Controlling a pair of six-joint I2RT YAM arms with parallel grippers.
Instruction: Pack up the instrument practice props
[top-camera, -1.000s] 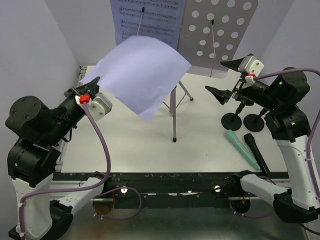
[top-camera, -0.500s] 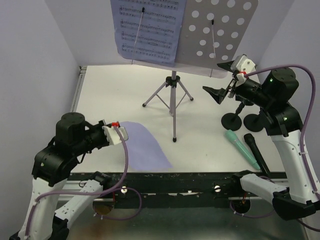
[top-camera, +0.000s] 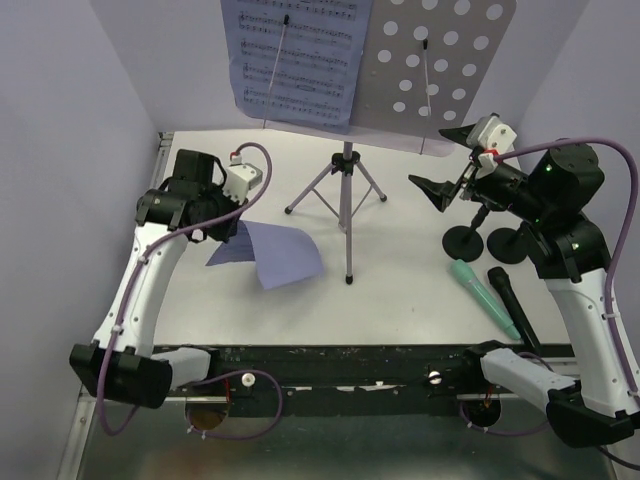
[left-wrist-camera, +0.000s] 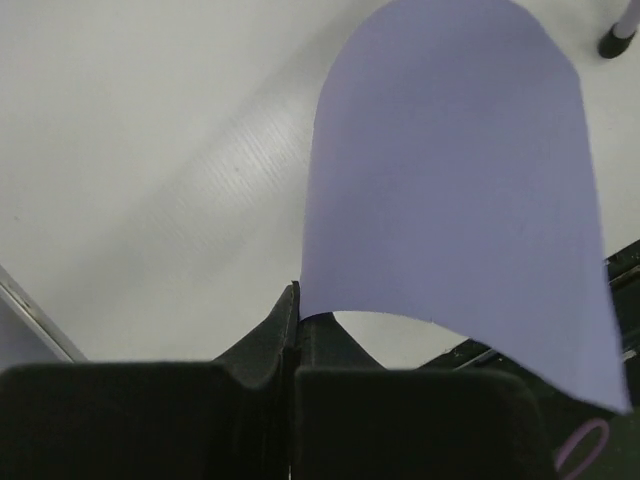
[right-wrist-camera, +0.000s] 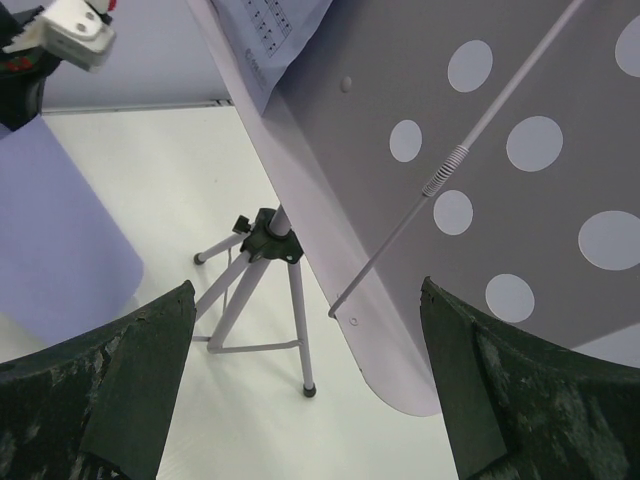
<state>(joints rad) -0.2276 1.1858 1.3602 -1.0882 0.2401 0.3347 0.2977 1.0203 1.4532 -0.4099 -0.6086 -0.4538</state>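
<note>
My left gripper (top-camera: 224, 232) (left-wrist-camera: 296, 300) is shut on one corner of a loose sheet-music page (top-camera: 281, 256) (left-wrist-camera: 450, 200). The page shows its blank back and droops in a curl onto the table's left middle. The silver tripod (top-camera: 347, 200) (right-wrist-camera: 270, 240) stands at the back, carrying the pale perforated desk (top-camera: 440, 70) (right-wrist-camera: 480, 180). Another printed page (top-camera: 295, 60) (right-wrist-camera: 268, 30) rests on the desk's left half. My right gripper (top-camera: 443, 158) (right-wrist-camera: 308, 290) hangs open and empty in the air beside the desk's lower right corner. A mint-green microphone (top-camera: 485, 297) and a black microphone (top-camera: 512, 300) lie at the right front.
Two short black round-based poles (top-camera: 468, 238) (top-camera: 510, 243) stand under my right arm. A metal rail (top-camera: 150, 200) runs along the table's left edge and a black bar (top-camera: 350, 355) along its front. Pale walls close in at the back and both sides.
My left arm swung the loose page from high above the table, down past the front edge, to the left middle, where it now droops. The right arm barely moved.
</note>
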